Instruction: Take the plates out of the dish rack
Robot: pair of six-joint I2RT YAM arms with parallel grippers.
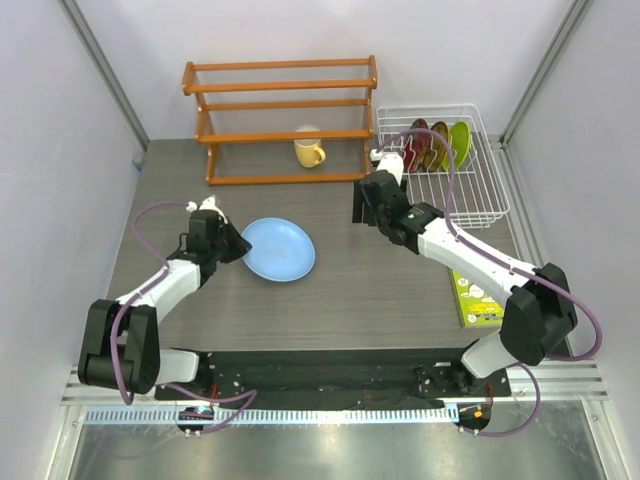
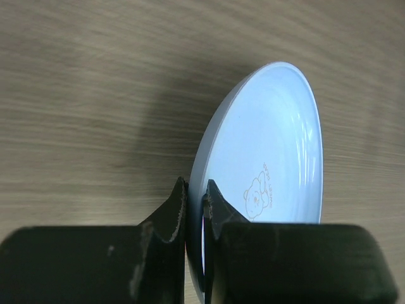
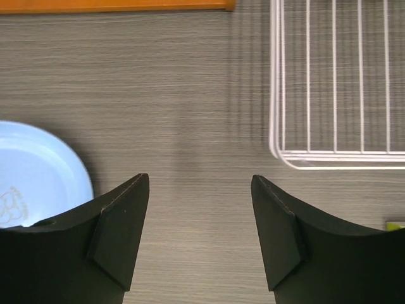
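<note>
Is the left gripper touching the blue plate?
Touching: left wrist view shows the left gripper pinching the blue plate at its rim, one finger on each face.

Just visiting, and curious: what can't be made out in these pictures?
- Top view: plates in the dish rack overlap edge-on; patterns unreadable.
- Left wrist view: light blue plate, near rim hidden behind the left gripper.
- Right wrist view: dish rack cut off by the frame edges.
- Top view: green box, print too small.
</note>
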